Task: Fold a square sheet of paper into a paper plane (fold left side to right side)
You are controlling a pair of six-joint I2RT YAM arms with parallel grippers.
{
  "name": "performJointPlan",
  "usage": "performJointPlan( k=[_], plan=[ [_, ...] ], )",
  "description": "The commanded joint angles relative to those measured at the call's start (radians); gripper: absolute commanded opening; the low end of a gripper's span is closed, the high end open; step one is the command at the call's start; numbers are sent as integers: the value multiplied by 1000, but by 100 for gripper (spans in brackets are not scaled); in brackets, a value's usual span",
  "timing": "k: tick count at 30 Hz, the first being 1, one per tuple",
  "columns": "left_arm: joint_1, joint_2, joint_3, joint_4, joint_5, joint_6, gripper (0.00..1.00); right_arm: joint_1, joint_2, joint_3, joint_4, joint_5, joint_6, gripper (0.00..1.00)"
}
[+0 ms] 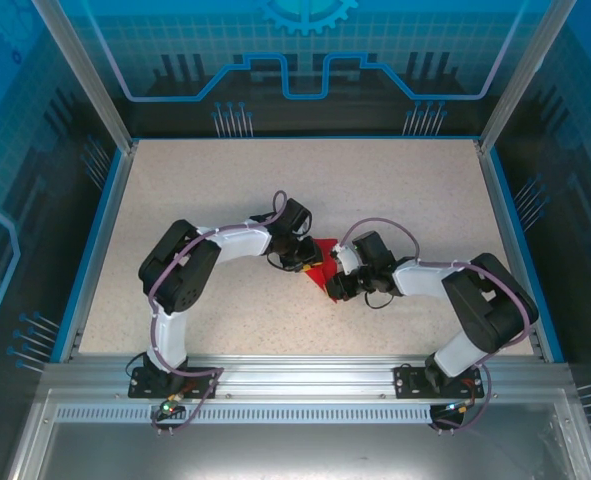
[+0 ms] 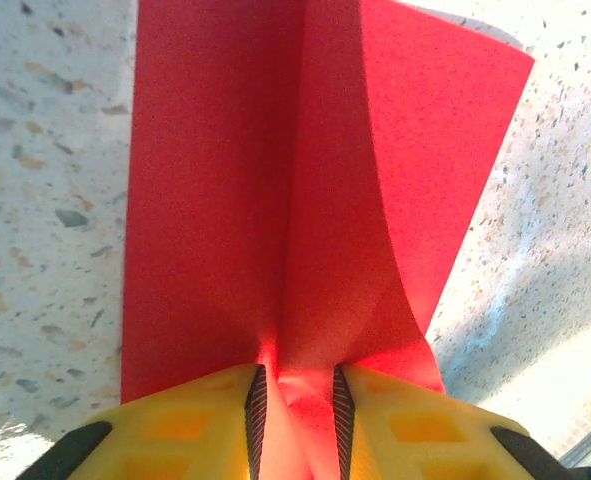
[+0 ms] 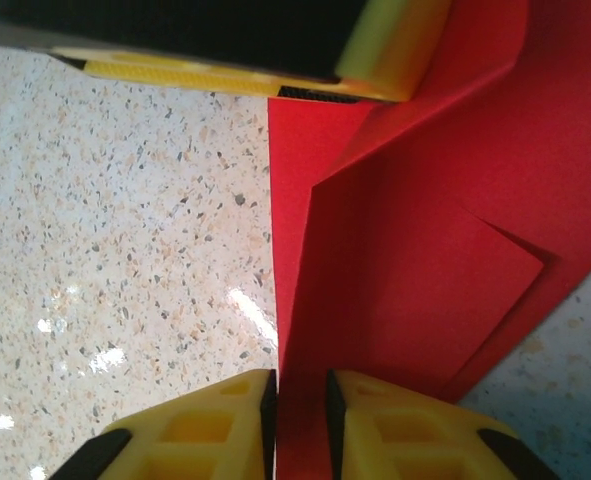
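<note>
Left claw (image 2: 300, 405) part open over folded red paper (image 2: 215, 200), right claw (image 3: 298, 410) part open at its other end

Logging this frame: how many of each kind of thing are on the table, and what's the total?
Red paper sheet: 1, partly folded.
Robot arms: 2, left arm and right arm, with the left gripper and right gripper each part open at the sheet.
Total: 3.
</note>
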Motion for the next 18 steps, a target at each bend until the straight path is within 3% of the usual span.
performJointPlan(
  k=[1, 7, 13, 18],
  plan=[
    [-9, 26, 32, -30, 3, -7, 29, -33, -56, -9, -13, -55, 21, 28],
    [-9, 24, 37, -36, 3, -2, 29, -145, -78, 4, 49, -238, 141, 42],
    [-11, 19, 36, -38, 2, -1, 29, -197, 89, 101, 96, -341, 333, 40],
    [-12, 18, 34, -41, 1, 0, 29, -211, 137, 137, 88, -314, 379, 39]
  ],
)
